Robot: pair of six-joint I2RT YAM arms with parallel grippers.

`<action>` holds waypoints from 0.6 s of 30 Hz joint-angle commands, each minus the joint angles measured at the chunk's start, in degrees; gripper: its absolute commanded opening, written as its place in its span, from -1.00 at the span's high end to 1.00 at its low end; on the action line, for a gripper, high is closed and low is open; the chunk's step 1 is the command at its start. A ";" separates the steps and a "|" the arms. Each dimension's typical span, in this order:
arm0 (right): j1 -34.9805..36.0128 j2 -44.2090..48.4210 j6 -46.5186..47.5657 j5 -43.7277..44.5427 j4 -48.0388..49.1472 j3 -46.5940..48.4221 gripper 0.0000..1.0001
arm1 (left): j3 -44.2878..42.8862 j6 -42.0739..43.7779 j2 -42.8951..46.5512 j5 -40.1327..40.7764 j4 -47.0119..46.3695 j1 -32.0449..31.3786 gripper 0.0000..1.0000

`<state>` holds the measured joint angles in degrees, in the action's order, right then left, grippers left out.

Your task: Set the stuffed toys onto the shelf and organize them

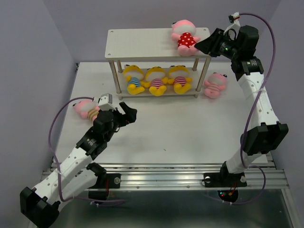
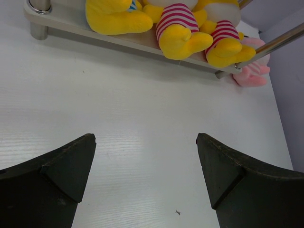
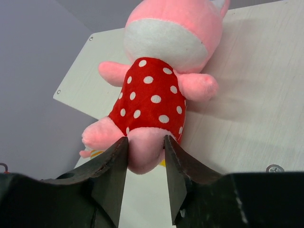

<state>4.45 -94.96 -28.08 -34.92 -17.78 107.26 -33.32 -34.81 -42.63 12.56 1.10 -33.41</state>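
The pink toy in red polka dots (image 1: 185, 39) lies on the right of the shelf's top board (image 1: 142, 42). My right gripper (image 1: 203, 45) is opening around its leg; the wrist view shows the jaws (image 3: 146, 140) on either side of the pink foot of that toy (image 3: 152, 97), which rests on the board (image 3: 247, 109). Three yellow striped toys (image 1: 156, 79) sit on the lower tier, also in the left wrist view (image 2: 178, 26). One pink striped toy (image 1: 214, 85) lies right of the shelf, another (image 1: 86, 108) beside my left arm. My left gripper (image 1: 128, 114) is open and empty above the table (image 2: 146, 137).
The shelf's thin metal legs (image 1: 113, 76) stand on the white table. Purple walls close in at left, back and right. A metal rail (image 1: 166, 173) runs along the near edge at the arm bases.
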 commanded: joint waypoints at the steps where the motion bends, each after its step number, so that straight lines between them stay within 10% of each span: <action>1: -0.32 0.83 0.65 0.29 0.90 3.30 0.14 | -1.48 -0.17 2.02 1.51 -1.19 -0.25 -0.98; 13: -0.32 2.06 -0.14 1.17 1.26 4.71 -0.08 | -1.83 -0.35 2.29 0.98 -1.19 -0.25 -0.98; 18: -0.32 3.81 0.21 3.62 1.17 4.62 -0.56 | -2.89 -1.14 2.38 1.06 0.65 -0.25 -0.98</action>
<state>4.45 -94.72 -28.25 -33.17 -17.96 108.73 -33.43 -35.14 -41.06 12.69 1.48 -33.41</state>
